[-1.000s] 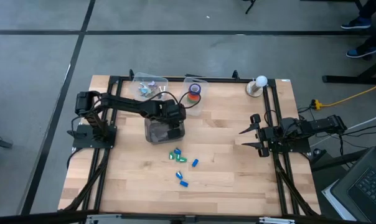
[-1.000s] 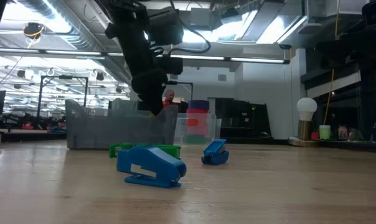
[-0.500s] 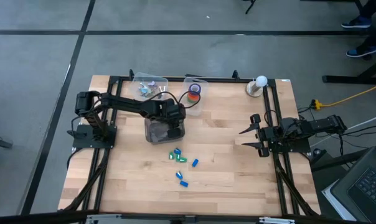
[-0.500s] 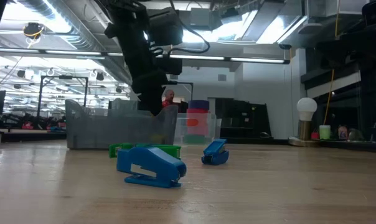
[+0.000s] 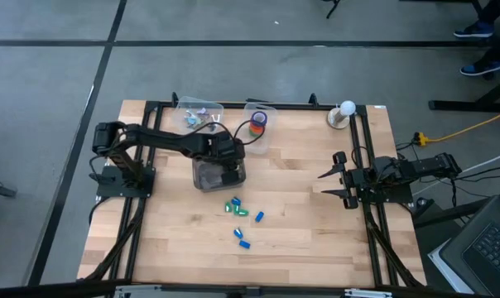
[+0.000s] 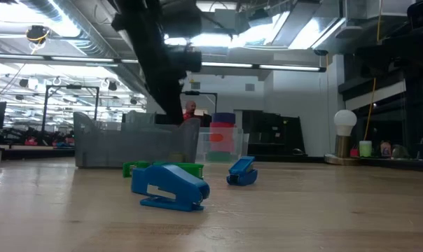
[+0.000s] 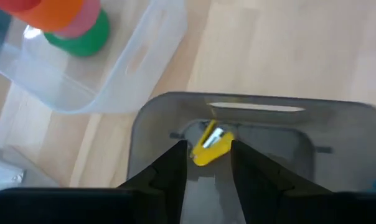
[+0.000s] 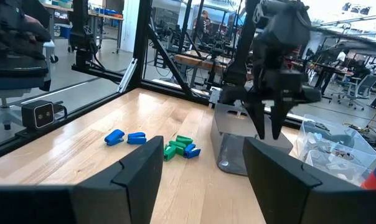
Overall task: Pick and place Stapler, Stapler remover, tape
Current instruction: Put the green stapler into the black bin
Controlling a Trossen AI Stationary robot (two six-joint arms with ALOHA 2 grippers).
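The left gripper hangs with fingers parted and empty over the grey bin, a small yellow stapler lying loose just below between them. It looks light, rigid and smooth, best pinched across its narrow sides. The tape sits stacked in the clear tub beyond; the right gripper waits part open above the desk.

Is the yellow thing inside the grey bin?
Yes. The yellow piece lies on the floor of the grey bin, loose between the left end effector's open fingers.
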